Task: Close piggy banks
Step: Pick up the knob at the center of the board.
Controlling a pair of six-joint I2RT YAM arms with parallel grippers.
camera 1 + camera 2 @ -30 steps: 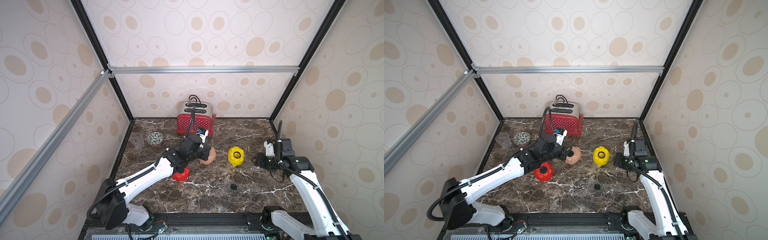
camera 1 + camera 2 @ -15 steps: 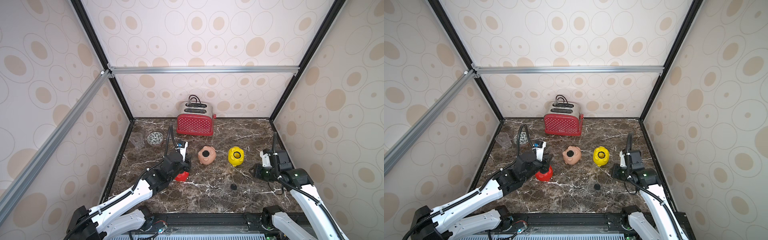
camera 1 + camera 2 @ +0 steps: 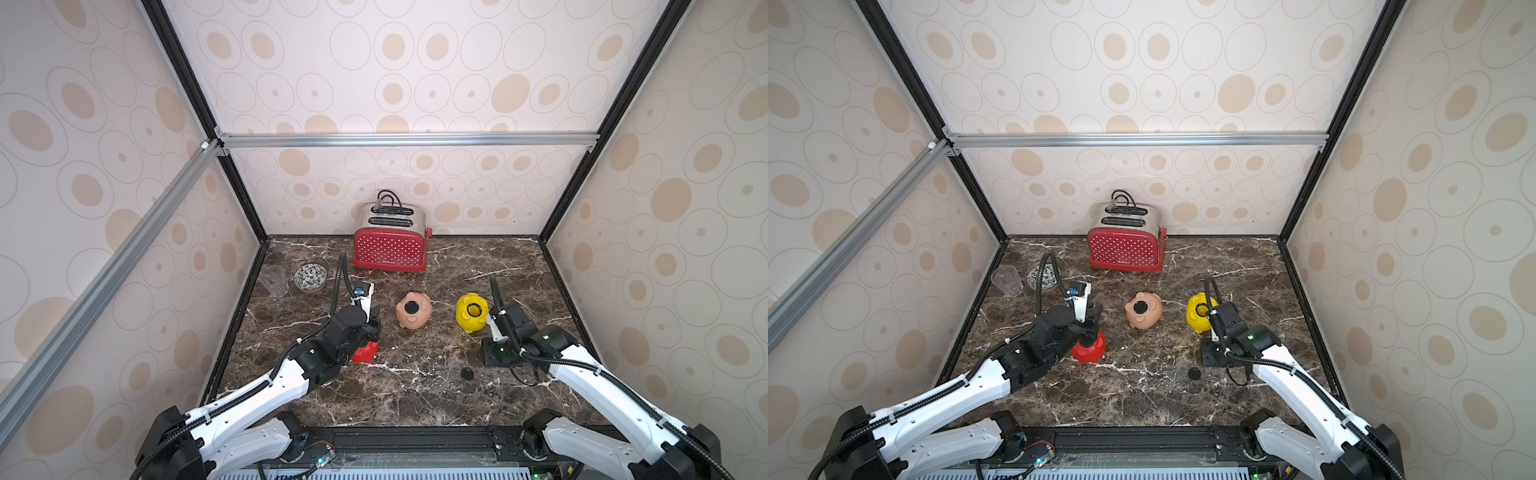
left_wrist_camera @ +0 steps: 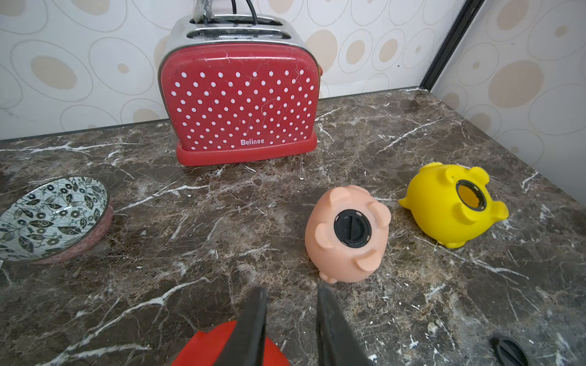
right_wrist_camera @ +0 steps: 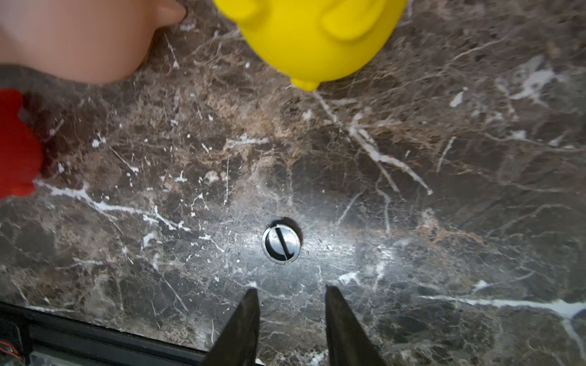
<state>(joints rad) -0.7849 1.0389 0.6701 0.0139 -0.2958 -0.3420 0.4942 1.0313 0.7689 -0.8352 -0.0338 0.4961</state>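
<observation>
My left claw (image 4: pixel 290 301) hangs above the red pig (image 3: pixel 1089 349), its jaws part open with a gap between them, gripping nothing. My right claw (image 5: pixel 290 294) is part open and empty over the table (image 3: pixel 415 395), just short of the loose black plug (image 5: pixel 281 240). The pink pig (image 3: pixel 413 310) is plugged; the yellow pig (image 3: pixel 471 312) shows an open hole.

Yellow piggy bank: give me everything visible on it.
The yellow piggy bank is smooth, matte, plastic-looking, and lies tipped over on the marble table with its stubby legs and belly facing up and sideways. Its round belly hole is open, black-rimmed, with no plug. It sits apart from the peach one, and no gripper touches it.
</observation>
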